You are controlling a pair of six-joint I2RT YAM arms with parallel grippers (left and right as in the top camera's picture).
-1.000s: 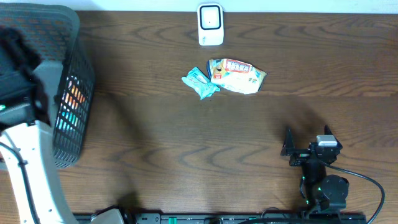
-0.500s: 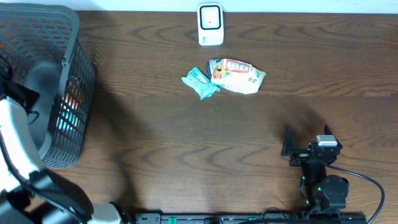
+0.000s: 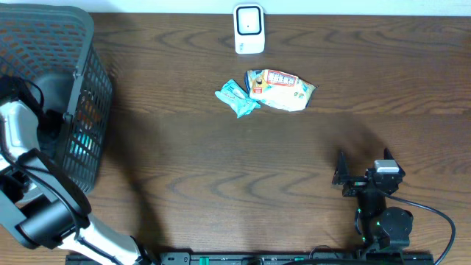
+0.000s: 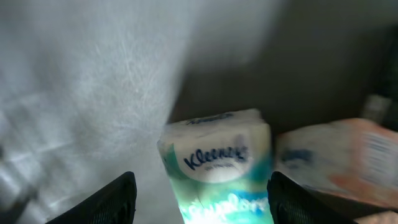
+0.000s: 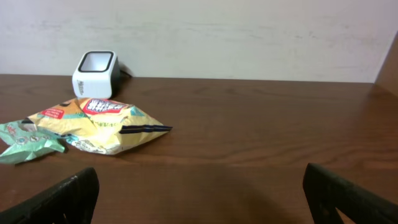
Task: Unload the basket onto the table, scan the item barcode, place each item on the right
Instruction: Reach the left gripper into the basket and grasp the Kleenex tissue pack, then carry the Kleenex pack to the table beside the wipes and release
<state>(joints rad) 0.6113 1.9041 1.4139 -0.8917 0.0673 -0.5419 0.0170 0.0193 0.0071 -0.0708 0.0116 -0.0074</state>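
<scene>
1. The tabletop [image 3: 221,169] is bare brown wood across its middle and front. The only things on the open part lie toward the far edge.
2. The scanner [image 3: 249,29] stands at the far edge, near the centre. Just in front of it lie a yellow snack bag [image 3: 281,90] and a small teal packet [image 3: 237,99], touching each other.
3. The dark mesh basket [image 3: 88,88] fills the far left corner. Its wall rises beside the left arm [image 3: 22,147], which reaches over the rim and down inside.
4. The left hand [image 4: 202,180] is inside the basket, its fingers [image 4: 118,199] partly spread. A Kleenex pack [image 4: 217,165] stands between them. There is a gap on the left side; whether the right finger touches the pack is unclear in the blur.
5. An orange-and-white pack [image 4: 339,162] lies just beside the Kleenex pack, on its right.
6. The right hand [image 5: 199,174] is held well above the front right of the tabletop, well apart from the packets. Its fingers are spread wide, with nothing between them.
</scene>
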